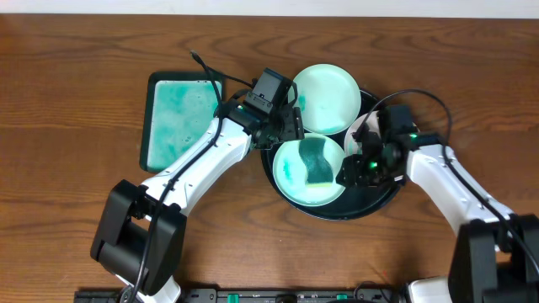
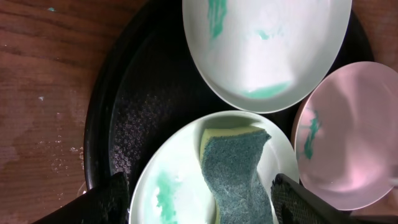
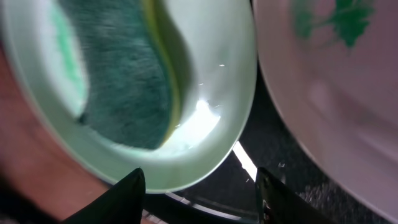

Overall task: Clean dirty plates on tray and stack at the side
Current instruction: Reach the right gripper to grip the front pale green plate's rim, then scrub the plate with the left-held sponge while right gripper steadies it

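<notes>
My left gripper (image 1: 286, 128) hung wide open over the tray (image 1: 383, 198), holding nothing. Its fingers (image 2: 115, 199) straddled the front plate (image 1: 290, 172), a mint one. A sponge (image 1: 318, 162) lay on that plate, rough blue-green side up, beside a teal smear. My right gripper (image 1: 354, 171) was open too and empty, low at the same plate's right rim, with the rim just ahead of the gap. All three plates sat on the tray. The back plate (image 1: 326, 97) was also mint and smeared. The pink plate (image 1: 362, 128) on the right was smeared as well and half hidden under my right arm. A green tray (image 1: 178, 118) lay to the left on the surface (image 1: 67, 101).
</notes>
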